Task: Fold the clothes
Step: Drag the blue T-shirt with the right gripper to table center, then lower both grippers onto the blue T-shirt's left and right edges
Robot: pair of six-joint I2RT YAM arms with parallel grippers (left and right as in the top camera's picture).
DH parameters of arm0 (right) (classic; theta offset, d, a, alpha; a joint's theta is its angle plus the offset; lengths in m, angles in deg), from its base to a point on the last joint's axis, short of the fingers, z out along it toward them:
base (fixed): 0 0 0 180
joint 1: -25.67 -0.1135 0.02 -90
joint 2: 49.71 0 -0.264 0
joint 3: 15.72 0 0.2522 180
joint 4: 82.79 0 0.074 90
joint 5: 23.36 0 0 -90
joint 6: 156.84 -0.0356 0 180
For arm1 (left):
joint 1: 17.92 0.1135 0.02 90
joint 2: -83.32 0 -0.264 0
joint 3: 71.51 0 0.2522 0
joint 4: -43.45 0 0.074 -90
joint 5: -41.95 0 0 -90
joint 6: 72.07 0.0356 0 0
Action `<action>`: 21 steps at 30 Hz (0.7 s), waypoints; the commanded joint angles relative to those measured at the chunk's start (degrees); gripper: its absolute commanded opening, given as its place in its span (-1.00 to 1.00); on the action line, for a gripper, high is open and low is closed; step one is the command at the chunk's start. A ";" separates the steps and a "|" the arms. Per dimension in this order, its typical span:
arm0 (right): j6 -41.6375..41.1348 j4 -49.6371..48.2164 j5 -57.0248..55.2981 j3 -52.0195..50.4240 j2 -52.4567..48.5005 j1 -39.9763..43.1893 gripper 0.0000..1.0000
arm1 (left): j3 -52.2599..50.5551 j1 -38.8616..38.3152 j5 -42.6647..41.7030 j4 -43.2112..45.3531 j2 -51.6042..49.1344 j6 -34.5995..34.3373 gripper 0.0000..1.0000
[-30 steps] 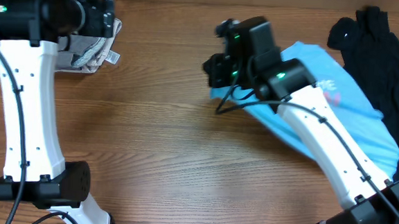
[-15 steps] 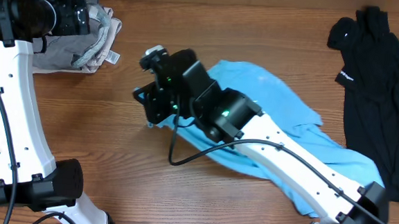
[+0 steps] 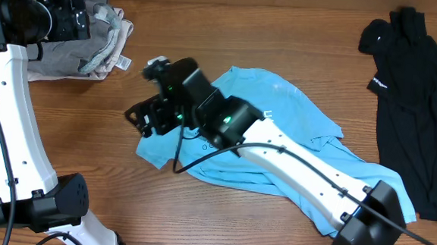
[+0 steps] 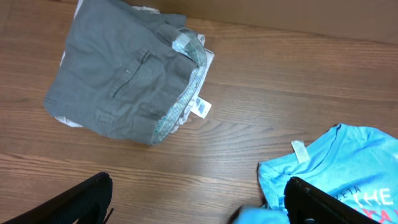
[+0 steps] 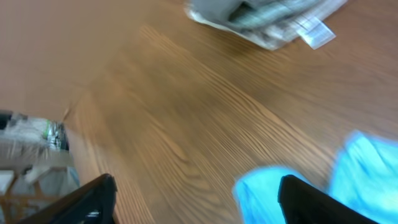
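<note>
A light blue T-shirt lies crumpled across the middle of the table. Its left corner sits just under my right gripper, which hangs open with nothing in it. In the right wrist view that gripper shows wide jaws over bare wood, with the blue cloth beside the right finger. A folded pair of grey shorts rests at the far left. My left gripper hovers over them, open and empty. The left wrist view has the shorts above the spread gripper and the T-shirt at right.
A black garment lies bunched at the right edge of the table. Bare wood runs along the front left. The right arm stretches over the blue T-shirt from the front right.
The right gripper dragged the blue T-shirt leftward to the table's middle, then opened and let it go. The left arm drifted slightly left over the shorts.
</note>
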 commanded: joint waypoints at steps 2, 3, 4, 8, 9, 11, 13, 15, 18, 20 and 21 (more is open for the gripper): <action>0.00 11.13 -0.13 5.09 9.01 8.85 1.00 | 1.42 0.22 -8.41 -0.98 -0.04 4.55 0.78; 0.00 15.02 -0.11 5.81 10.91 11.34 1.00 | 1.42 0.15 -12.15 -1.79 -0.04 6.69 0.75; -0.02 18.03 -0.07 6.16 12.52 13.53 1.00 | 1.42 0.04 -14.29 -2.58 -0.04 8.09 0.75; 0.00 27.15 3.45 6.32 19.63 23.39 1.00 | 1.42 -2.32 -18.69 -7.50 -0.04 11.52 0.70; 0.31 29.31 5.11 6.32 21.42 26.36 1.00 | 1.40 -3.41 -18.62 -9.07 -0.04 11.69 0.69; 2.95 32.89 7.85 6.32 24.35 30.93 1.00 | 1.40 -5.33 -18.64 -11.72 -0.04 11.98 0.66; 3.08 37.99 8.17 6.32 27.93 35.91 1.00 | 1.25 -8.57 -18.14 -14.14 -0.04 11.76 0.52; 2.75 42.60 6.84 6.32 30.10 38.45 1.00 | 0.94 -11.28 -15.50 -14.12 0.09 8.37 0.50; -2.19 53.86 -3.96 6.29 32.83 40.65 1.00 | -0.66 -17.22 -3.26 -14.14 0.46 -1.66 0.47; -5.86 58.80 -10.95 6.29 33.53 40.68 1.00 | -3.17 -20.00 0.15 -14.14 1.11 -4.11 0.47; -8.22 61.70 -15.06 6.25 33.97 40.68 1.00 | -5.27 -21.35 0.87 -14.14 1.70 -5.55 0.47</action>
